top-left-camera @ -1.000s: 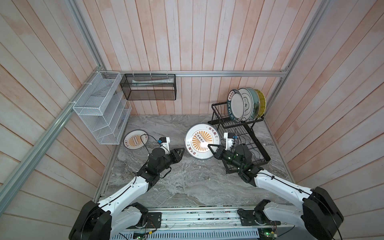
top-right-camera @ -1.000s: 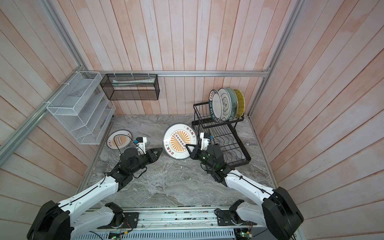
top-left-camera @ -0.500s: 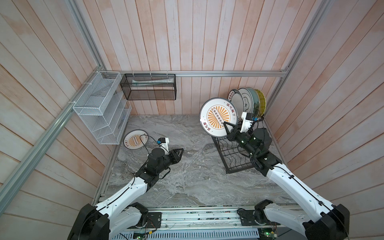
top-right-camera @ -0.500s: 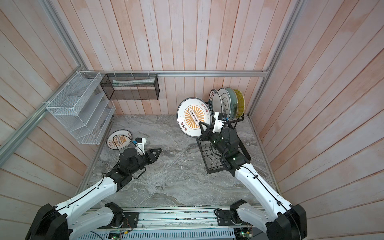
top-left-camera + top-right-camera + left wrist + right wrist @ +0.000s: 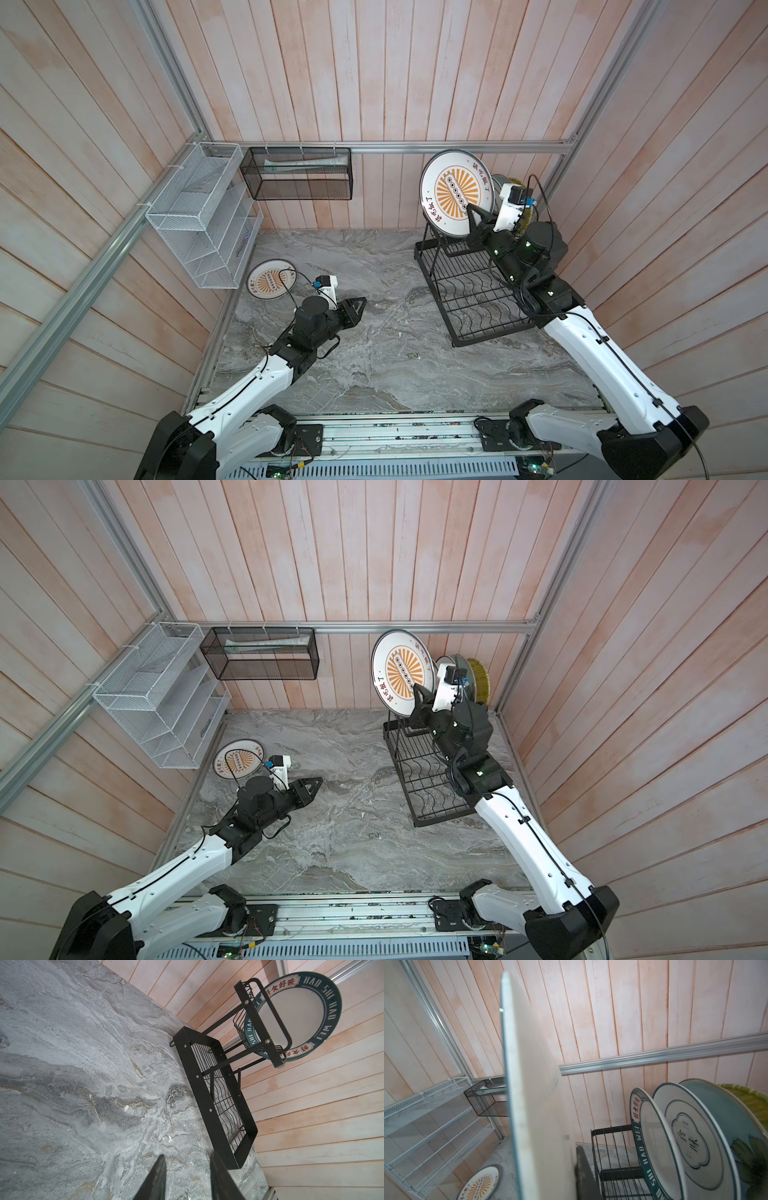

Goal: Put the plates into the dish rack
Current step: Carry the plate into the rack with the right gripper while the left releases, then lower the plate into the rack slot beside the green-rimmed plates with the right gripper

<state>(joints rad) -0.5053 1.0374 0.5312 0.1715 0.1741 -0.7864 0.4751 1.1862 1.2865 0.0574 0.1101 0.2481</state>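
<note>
My right gripper [image 5: 473, 216] is shut on the lower rim of an orange-sunburst plate [image 5: 455, 193], held upright above the upper basket of the black dish rack [image 5: 478, 291]. In the right wrist view the plate's pale back [image 5: 533, 1105] fills the middle, with one dark finger [image 5: 584, 1169] pressed against it. Several plates stand in the basket: lettered rim [image 5: 654, 1147], dark ring [image 5: 691, 1136], teal [image 5: 737, 1122], yellow [image 5: 753, 1099]. A second sunburst plate [image 5: 271, 279] lies flat at the table's back left. My left gripper [image 5: 359, 305] [image 5: 187, 1155] hovers open and empty over the marble.
A white mesh shelf [image 5: 199, 216] hangs on the left wall and a black mesh box basket [image 5: 299, 174] on the back wall. The rack's lower wavy-wire tray [image 5: 224, 1105] holds nothing. Wooden walls close in right behind the rack.
My right arm has lifted the sunburst plate from low beside the rack's front up and back to above the upper basket. The left arm has hardly moved.
</note>
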